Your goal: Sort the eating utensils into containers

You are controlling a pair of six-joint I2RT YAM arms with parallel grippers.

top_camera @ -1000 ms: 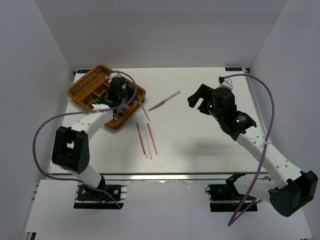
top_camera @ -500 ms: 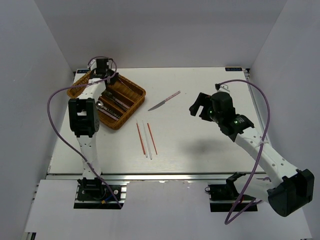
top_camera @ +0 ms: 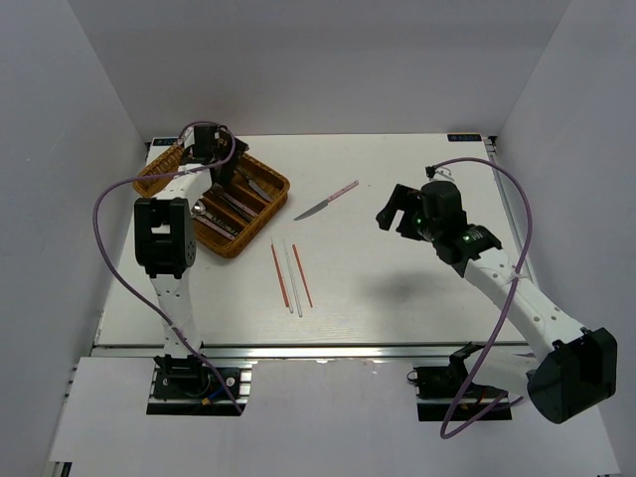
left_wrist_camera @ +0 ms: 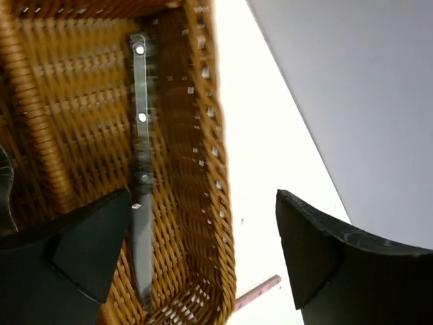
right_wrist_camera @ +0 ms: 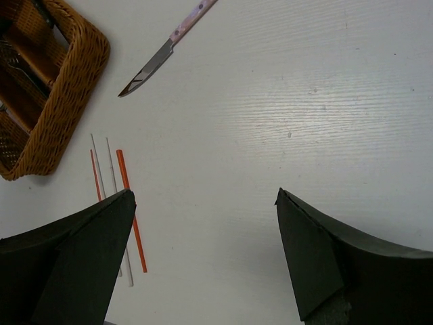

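While the left arm moves and the right stays nearly still, I log positions. Left gripper (left_wrist_camera: 201,254) is over the far right corner of the tray (top_camera: 260,211), fingers spread, nothing between them. Below it a stowed knife (left_wrist_camera: 139,169) lies lengthwise in the outermost compartment, along the wall. Other cutlery shows in the neighbouring compartments from the top view, a spoon among it.

Right gripper (right_wrist_camera: 203,196) hovers over bare table (top_camera: 417,288), right of centre, jaws wide and empty.

Not yet sorted: pink knife (top_camera: 326,201) flat on the table just right of the tray, blade toward the tray; chopsticks (top_camera: 289,275), red and white, side by side near of the tray.

Risks as I judge them:
- Knife lies flat and thin; a low pinch could scrape the table or skid the blade away.
- Chopsticks lie close together; one closure may catch several, or roll the rest.
- Left fingers straddle the tray wall; a careless pull-back could snag it and drag the tray.
- Both leftovers lie between the arms, so simultaneous reaches might collide.
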